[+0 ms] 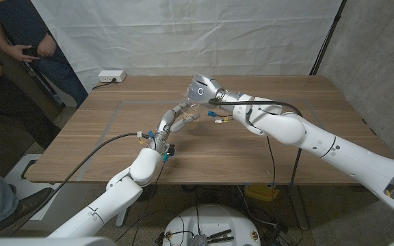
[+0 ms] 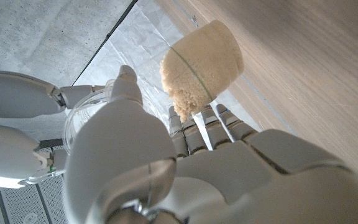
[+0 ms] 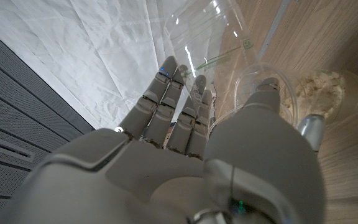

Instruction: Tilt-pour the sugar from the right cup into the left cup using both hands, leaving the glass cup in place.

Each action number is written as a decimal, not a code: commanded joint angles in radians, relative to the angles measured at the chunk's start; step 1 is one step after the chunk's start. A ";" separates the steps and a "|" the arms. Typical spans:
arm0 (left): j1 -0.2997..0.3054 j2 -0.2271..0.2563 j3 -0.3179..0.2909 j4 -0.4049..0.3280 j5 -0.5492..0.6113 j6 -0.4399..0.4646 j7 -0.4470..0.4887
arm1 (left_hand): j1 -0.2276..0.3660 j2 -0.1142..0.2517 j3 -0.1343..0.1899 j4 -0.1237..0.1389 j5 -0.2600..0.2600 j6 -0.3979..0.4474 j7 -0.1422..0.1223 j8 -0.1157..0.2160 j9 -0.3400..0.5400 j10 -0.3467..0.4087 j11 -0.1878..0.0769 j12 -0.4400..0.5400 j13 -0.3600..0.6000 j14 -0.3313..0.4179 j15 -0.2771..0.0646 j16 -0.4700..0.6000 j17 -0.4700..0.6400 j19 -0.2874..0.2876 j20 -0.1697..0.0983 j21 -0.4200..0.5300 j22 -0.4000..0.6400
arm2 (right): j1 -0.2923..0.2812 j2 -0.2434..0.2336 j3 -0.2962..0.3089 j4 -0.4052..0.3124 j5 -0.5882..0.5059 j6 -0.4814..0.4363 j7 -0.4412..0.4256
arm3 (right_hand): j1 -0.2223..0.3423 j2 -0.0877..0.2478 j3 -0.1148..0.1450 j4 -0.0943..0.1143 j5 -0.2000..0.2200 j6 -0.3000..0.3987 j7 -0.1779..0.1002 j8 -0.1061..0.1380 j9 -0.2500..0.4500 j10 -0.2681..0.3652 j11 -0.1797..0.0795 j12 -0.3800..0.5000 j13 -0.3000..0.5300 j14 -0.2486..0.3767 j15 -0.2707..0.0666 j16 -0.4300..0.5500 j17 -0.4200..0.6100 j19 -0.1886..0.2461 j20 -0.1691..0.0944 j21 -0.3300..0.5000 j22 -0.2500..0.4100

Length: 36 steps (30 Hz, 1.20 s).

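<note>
Sugar [image 2: 202,62] in left hand's [image 1: 175,121] cup | right hand [image 1: 207,90] grips tilted cup [image 3: 210,31], seemingly empty

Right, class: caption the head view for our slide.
Right hand tilts a clear cup over the cup held by the left hand.

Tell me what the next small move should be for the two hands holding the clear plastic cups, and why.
Probably tip the right hand back so its clear plastic right cup comes upright. That cup looks empty in the right wrist view, while the tan sugar sits in the clear plastic left cup held by the left hand.
</note>
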 commanded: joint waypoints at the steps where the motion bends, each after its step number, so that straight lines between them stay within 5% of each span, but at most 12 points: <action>1: 0.004 0.002 -0.005 0.000 -0.005 -0.004 -0.002 | 0.005 0.005 -0.004 0.004 -0.005 0.010 0.002 0.003 0.002 0.002 0.004 -0.005 0.002 0.005 -0.070 -0.001 0.000 0.000 -0.031 0.000 0.004 | 0.000 0.023 0.015 0.015 0.046 -0.008 0.027 | 0.020 0.008 0.005 0.001 0.005 0.007 -0.012 0.006 0.005 0.005 -0.001 0.003 0.004 -0.004 -0.130 -0.004 0.003 -0.003 -0.122 0.001 0.005; 18: -0.007 0.005 -0.008 0.015 -0.017 -0.008 -0.019 | 0.006 0.005 -0.004 0.004 -0.006 0.010 0.001 0.002 0.003 -0.001 0.003 -0.007 0.002 0.005 -0.069 -0.002 0.000 0.000 -0.028 -0.001 0.004 | -0.054 0.048 0.068 -0.014 0.160 -0.077 0.019 | 0.009 0.008 0.002 0.009 0.005 0.010 -0.010 0.006 0.005 0.009 0.002 0.003 0.004 0.003 -0.128 0.000 0.004 0.001 -0.123 0.005 0.006; 29: -0.011 0.013 -0.012 0.017 -0.024 -0.005 -0.025 | 0.006 0.005 -0.005 0.005 -0.006 0.009 0.003 0.000 0.003 0.000 0.001 -0.007 0.002 0.005 -0.069 -0.002 0.000 -0.001 -0.030 -0.001 0.004 | -0.101 0.125 0.151 -0.004 0.421 -0.159 0.053 | 0.006 0.006 0.000 0.011 0.005 0.013 -0.006 0.007 0.005 0.010 0.004 0.002 0.004 0.001 -0.129 -0.003 0.003 0.001 -0.122 0.006 0.006; 36: -0.002 0.017 -0.020 0.011 -0.025 -0.021 -0.022 | 0.006 0.005 -0.005 0.005 -0.006 0.008 0.003 0.000 0.003 -0.001 0.002 -0.008 0.002 0.004 -0.067 -0.002 0.000 -0.002 -0.028 -0.001 0.004 | -0.127 0.144 0.179 0.045 0.500 -0.226 -0.029 | 0.004 0.006 0.000 0.013 0.005 0.013 -0.004 0.007 0.005 0.009 0.006 0.002 0.004 0.000 -0.128 -0.003 0.002 -0.001 -0.120 0.006 0.006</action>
